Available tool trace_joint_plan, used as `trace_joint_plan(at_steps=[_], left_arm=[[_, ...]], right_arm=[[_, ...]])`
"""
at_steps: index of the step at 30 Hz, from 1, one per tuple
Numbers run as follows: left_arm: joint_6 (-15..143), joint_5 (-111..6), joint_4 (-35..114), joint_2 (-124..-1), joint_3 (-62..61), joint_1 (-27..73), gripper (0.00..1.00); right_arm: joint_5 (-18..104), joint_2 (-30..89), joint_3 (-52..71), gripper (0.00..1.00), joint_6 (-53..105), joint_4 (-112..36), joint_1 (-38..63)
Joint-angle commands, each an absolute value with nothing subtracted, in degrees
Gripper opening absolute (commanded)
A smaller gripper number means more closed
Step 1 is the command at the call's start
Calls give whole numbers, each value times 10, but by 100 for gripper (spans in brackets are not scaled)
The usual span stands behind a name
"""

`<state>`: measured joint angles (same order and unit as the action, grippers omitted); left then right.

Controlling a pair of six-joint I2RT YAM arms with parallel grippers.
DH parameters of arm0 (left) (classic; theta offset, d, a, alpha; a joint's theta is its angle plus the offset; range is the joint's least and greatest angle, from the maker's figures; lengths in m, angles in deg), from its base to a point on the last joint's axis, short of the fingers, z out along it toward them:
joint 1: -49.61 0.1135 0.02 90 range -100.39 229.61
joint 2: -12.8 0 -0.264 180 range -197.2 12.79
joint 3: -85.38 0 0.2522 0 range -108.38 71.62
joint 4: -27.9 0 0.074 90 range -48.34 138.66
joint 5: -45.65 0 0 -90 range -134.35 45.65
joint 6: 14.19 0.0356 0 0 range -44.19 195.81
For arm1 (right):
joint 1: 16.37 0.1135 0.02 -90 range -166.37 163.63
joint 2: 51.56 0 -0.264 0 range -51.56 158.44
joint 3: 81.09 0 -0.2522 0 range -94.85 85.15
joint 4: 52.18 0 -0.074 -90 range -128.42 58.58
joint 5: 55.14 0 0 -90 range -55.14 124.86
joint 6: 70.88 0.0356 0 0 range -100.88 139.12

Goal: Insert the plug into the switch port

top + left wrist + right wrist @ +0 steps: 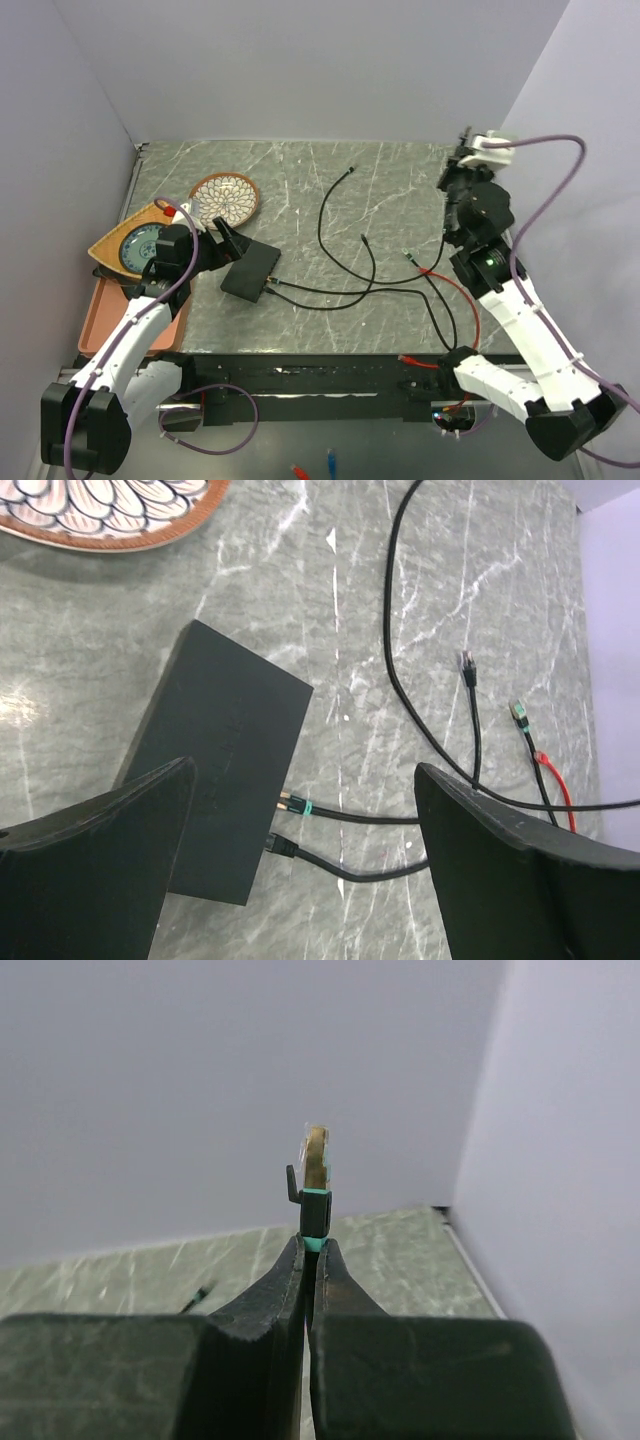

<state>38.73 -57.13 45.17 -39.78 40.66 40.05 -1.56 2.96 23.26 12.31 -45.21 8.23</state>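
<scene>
The flat matte-black switch lies on the marble table at the left, also in the left wrist view. Two cables sit in its right edge: a teal-banded plug and a black plug. My left gripper is open and empty, hovering over the switch, one finger over the box and one over the cables. My right gripper is raised at the far right, pointing at the back wall. It is shut on a cable just below a teal-banded plug, which sticks up beyond the fingertips.
A round patterned dish sits behind the switch. A yellow plate with a blue dish and an orange tray are at the left edge. Loose black cables with free plugs and a red cable cross mid-table. Walls stand close on both sides.
</scene>
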Motion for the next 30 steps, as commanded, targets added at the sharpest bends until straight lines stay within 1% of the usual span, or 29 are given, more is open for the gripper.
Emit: trace_joint_plan(at_steps=[1,6,8,11,12,13,19,20,24,25,28,29,30], left_arm=[[385,-605,421,-383,420,403,96],[381,-629,387,-375,434,403,96],[381,-645,373,-369,442,403,96],[385,-656,363,-363,450,403,96],[386,-661,360,-360,453,403,96],[388,-666,356,-357,456,403,96],[373,-680,311,-329,497,403,96],[369,-691,293,-324,503,403,96],[358,-727,252,-319,529,403,99],[356,-737,243,-319,532,403,97],[349,-782,202,-319,543,403,92],[347,-792,189,-319,549,403,91],[343,-812,179,-319,552,403,89]], right_arm=[[110,86,190,0,71,-374,128],[155,208,173,0,8,-299,238],[199,256,174,0,5,-272,271],[302,309,187,0,29,-263,294],[338,319,189,0,43,-265,296],[419,330,199,0,49,-268,297],[627,398,234,0,109,-337,293],[678,415,233,0,116,-344,294],[755,450,223,0,154,-352,292],[763,456,224,0,160,-355,290],[833,459,237,0,190,-402,276],[869,459,241,0,223,-416,271],[880,460,245,0,232,-426,269]])
